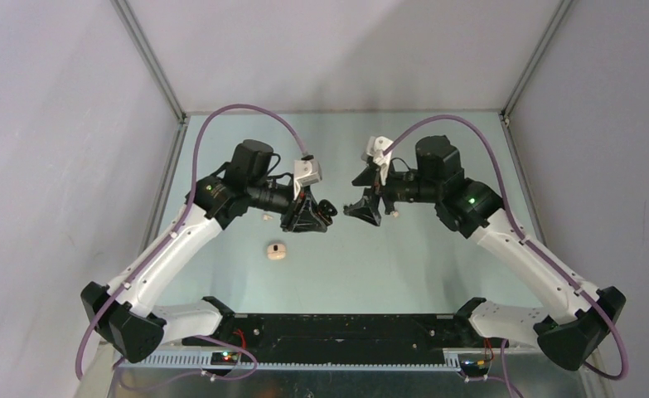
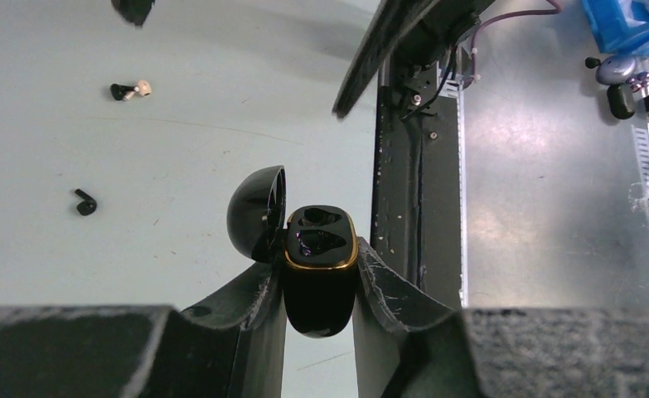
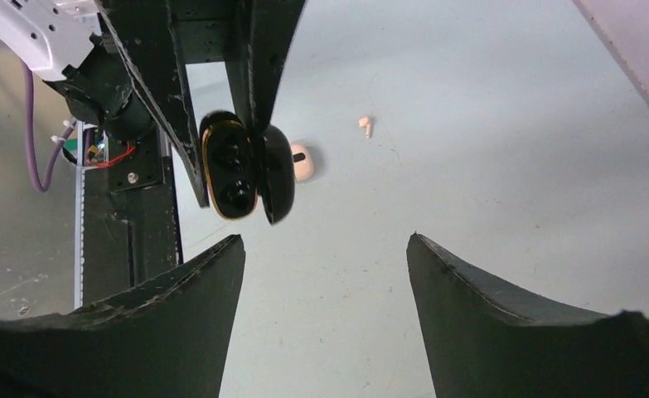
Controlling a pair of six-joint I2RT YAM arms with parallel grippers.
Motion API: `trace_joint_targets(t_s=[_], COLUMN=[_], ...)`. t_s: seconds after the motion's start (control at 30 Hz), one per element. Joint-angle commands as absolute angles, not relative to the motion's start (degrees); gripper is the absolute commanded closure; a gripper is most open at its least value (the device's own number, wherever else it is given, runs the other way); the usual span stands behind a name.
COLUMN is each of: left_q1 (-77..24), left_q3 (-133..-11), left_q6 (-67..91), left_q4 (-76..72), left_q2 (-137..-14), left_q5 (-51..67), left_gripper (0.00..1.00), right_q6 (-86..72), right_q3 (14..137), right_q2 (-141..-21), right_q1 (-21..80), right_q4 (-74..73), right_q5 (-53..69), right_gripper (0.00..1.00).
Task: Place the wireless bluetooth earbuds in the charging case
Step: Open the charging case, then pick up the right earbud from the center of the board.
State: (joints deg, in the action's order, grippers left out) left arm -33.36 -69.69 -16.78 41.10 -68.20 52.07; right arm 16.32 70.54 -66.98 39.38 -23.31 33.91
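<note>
A pale green-grey table top, scuffed in places, sat inside a booth of plain grey walls with slim aluminium corner posts, and a black base rail ran along its near edge. Two white-and-black arms rose from that rail, the left arm and the right arm, their grippers facing each other above the middle of the table. Two cases were in view. A glossy black charging case with a gold rim was pinched upright at its body between the fingers of the left gripper, held above the surface, its domed lid hinged open to one side and its two wells dark. A small rounded beige pebble-shaped case with a dark spot lay on the table, nearer the rail than the left gripper. The right gripper had its jaws spread wide with nothing between them, just short of the black case. Four earbuds lay loose on the table, two of them touching: a cream-white earbud beyond the beige case, a black earbud, and a black and a cream earbud together near it.
</note>
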Motion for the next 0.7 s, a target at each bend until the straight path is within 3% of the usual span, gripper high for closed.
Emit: trace_joint_targets(t_s=[0.0,0.3,0.47,0.67], left_q1=[-33.7,-33.4,-31.9,-29.6], left_q3=[-74.6,-77.4,-74.1,-71.3], left_q6=[-20.7,-28.1,-29.6,-32.3], left_q4=[44.1,50.8,48.6,46.8], left_q2=[-67.5,-68.9,-68.9,-70.0], left_q5=[50.5,45.6,47.2,51.3], left_gripper=[1.00,1.00,1.00,1.00], right_q6=[17.5,20.2,20.3,24.7], right_q3=[73.3,73.3,74.8,87.5], right_q2=[-64.3,-71.3,-83.0,-99.8], right_q1=[34.5,24.0,23.4,24.8], right_q4=[-25.5,-28.3,-29.2,-39.0], right_q5=[40.5,35.5,24.8,24.5], right_gripper=[0.22,0.21,0.22,0.22])
